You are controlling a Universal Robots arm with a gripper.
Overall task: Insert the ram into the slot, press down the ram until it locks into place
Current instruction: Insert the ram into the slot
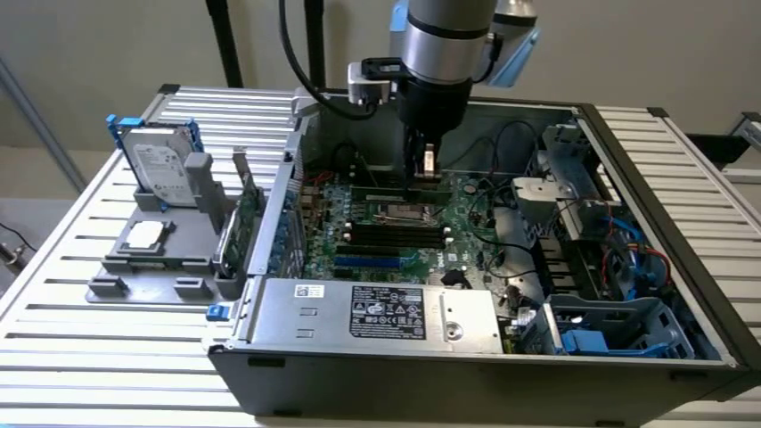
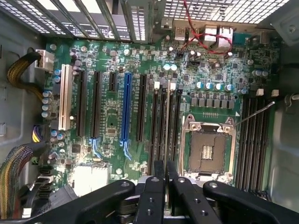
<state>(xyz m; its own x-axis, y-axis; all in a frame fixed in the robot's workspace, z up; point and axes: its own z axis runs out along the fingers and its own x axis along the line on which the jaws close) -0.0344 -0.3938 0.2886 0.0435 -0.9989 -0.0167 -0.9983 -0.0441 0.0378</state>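
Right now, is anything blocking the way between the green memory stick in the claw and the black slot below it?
Nothing visible does. The gripper holds the ram edge-on just over the slot beside the processor socket. No cable or part crosses between them. Whether they already touch, I cannot tell.

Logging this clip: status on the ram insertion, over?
Gripper jaws shut on the ram. Ram edge-on, lined up with the black slots beside the processor socket, seating unclear. Nothing blocking the slots.
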